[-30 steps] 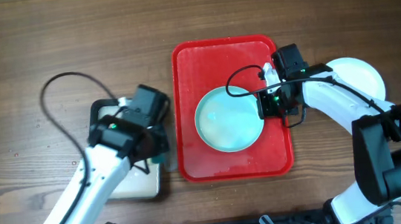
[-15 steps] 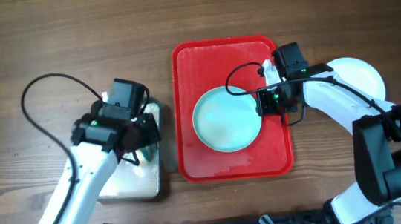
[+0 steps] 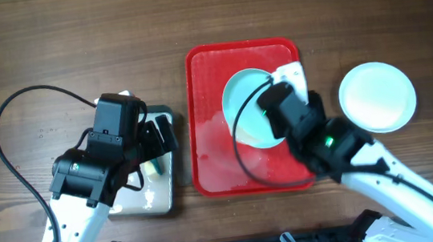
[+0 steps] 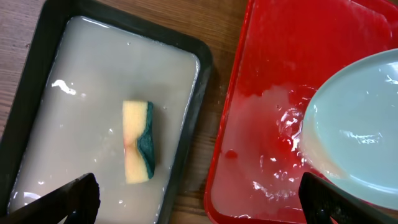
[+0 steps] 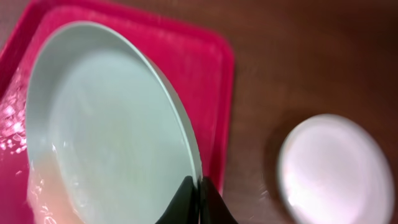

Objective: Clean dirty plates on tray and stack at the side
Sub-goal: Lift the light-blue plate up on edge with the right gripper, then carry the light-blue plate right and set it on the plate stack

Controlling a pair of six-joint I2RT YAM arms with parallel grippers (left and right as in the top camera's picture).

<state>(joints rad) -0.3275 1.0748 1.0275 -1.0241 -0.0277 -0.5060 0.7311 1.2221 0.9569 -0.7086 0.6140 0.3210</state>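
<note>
A pale blue plate point(image 3: 244, 110) point(image 5: 112, 124) hangs tilted above the red tray point(image 3: 203, 74) point(image 5: 219, 68), and my right gripper point(image 3: 274, 119) point(image 5: 199, 196) is shut on its near rim. The tray's wet floor point(image 4: 261, 130) shows under the plate's edge point(image 4: 360, 118). A second pale plate point(image 3: 377, 96) point(image 5: 336, 168) lies on the table right of the tray. My left gripper point(image 3: 157, 143) point(image 4: 199, 202) is open and holds nothing above the cream tray point(image 3: 140, 201) point(image 4: 93, 68). A yellow-and-green sponge point(image 3: 154, 167) point(image 4: 138, 149) lies loose in that tray's water.
The dark-rimmed cream tray sits close to the left side of the red tray, with a strip of wood point(image 4: 205, 155) between them. A black cable point(image 3: 7, 119) loops over the table at the far left.
My left gripper has opened and let go of the sponge, which now lies in the cream tray, and that arm has drawn back left. My right arm has swung round and raised the pale blue plate, tilting it.
</note>
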